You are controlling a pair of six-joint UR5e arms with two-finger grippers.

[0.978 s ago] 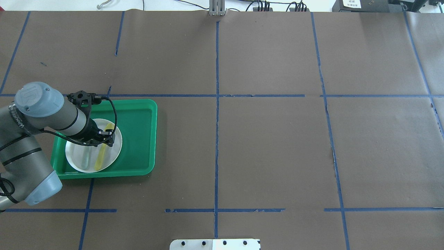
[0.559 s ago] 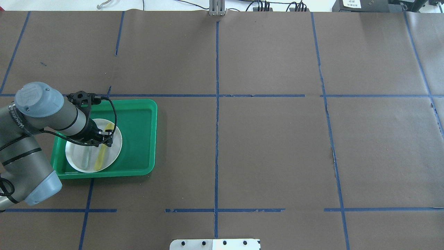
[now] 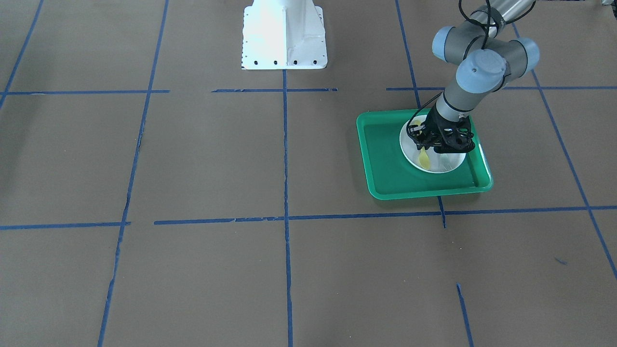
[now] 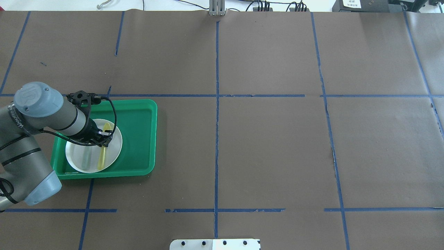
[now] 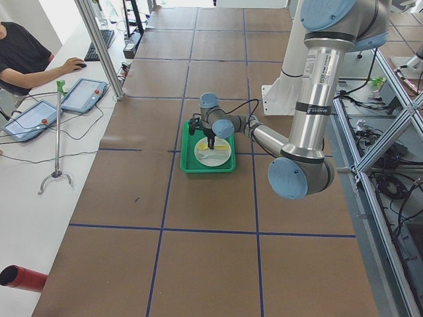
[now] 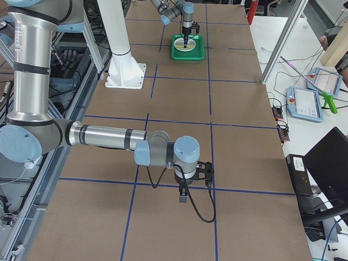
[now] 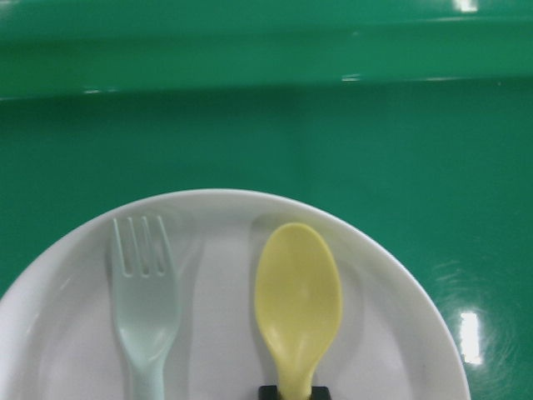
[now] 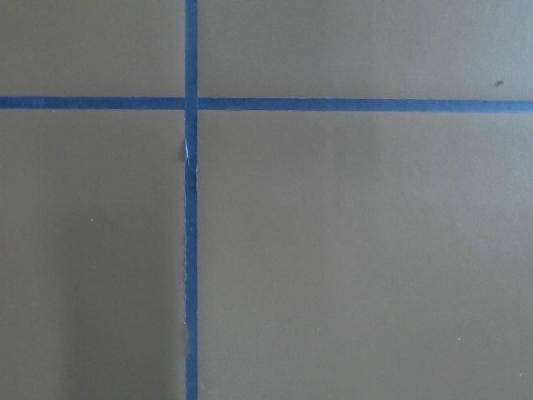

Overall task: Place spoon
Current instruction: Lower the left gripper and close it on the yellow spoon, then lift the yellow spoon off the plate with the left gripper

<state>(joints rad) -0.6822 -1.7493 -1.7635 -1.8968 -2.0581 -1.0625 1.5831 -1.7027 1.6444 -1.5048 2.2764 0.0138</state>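
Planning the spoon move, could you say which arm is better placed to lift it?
Left. The left gripper is closed on the handle of the spoon over the plate; the right gripper hangs above the table, far from the tray.

I see my brown paper-covered table (image 4: 277, 152) gridded with blue tape (image 4: 217, 139), a white bench (image 5: 26, 211) at the exterior left view's left edge.

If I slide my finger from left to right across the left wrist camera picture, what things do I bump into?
pale green fork → yellow spoon, both lying on the white plate → bare green tray
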